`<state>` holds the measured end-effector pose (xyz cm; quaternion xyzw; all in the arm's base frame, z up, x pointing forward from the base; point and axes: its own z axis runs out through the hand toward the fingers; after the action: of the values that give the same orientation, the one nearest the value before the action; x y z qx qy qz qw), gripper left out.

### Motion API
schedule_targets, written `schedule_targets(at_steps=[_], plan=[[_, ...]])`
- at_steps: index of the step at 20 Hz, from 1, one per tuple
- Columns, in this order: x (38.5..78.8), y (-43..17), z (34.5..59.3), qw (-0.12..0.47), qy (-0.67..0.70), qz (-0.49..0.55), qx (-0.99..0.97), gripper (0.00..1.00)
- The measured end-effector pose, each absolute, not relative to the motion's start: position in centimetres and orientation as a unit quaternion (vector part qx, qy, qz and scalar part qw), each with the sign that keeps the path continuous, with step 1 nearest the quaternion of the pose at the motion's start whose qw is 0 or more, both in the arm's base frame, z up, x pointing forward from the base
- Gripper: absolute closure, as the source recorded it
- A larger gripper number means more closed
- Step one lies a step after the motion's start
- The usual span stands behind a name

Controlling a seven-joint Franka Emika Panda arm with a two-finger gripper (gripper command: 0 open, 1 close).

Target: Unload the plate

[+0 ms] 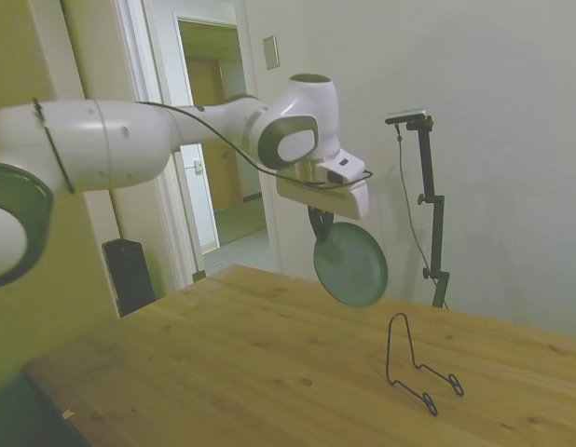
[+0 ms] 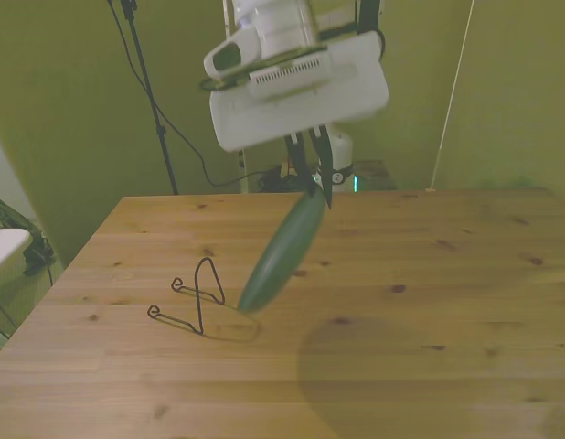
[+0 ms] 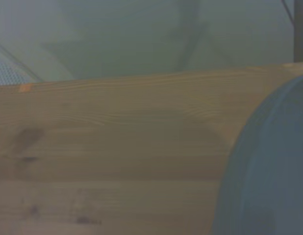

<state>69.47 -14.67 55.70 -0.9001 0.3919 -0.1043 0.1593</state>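
Aloft, plate [image 2: 281,249] hanging edge-down, steeply tilted, rim clamped between gripper [image 2: 314,179] jaws.

A wooden table [image 1: 223,372] with a pale, knotty plank top fills the lower part of every view. On it stands a thin black wire stand [image 1: 417,365], an upright narrow loop rising from two low curled feet; in the front view it sits toward the front view's left, on the near half of the top. Beyond the table's far corner in the side view a white-framed doorway [image 1: 209,140] stands open onto a corridor, and a small dark box [image 1: 130,275] sits on the floor beside it.
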Motion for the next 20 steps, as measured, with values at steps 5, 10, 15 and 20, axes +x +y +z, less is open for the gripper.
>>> schedule_targets(at_steps=[5,10,15,20], plan=[[74.8,-12.4,48.9,0.145,0.395,-0.083,-0.903,1.00],[77.4,-11.4,46.0,0.138,0.399,-0.076,-0.903,1.00],[78.8,-11.1,42.4,0.130,0.401,-0.059,-0.905,1.00],[79.0,-11.6,42.0,0.124,0.402,-0.058,-0.906,0.00]])
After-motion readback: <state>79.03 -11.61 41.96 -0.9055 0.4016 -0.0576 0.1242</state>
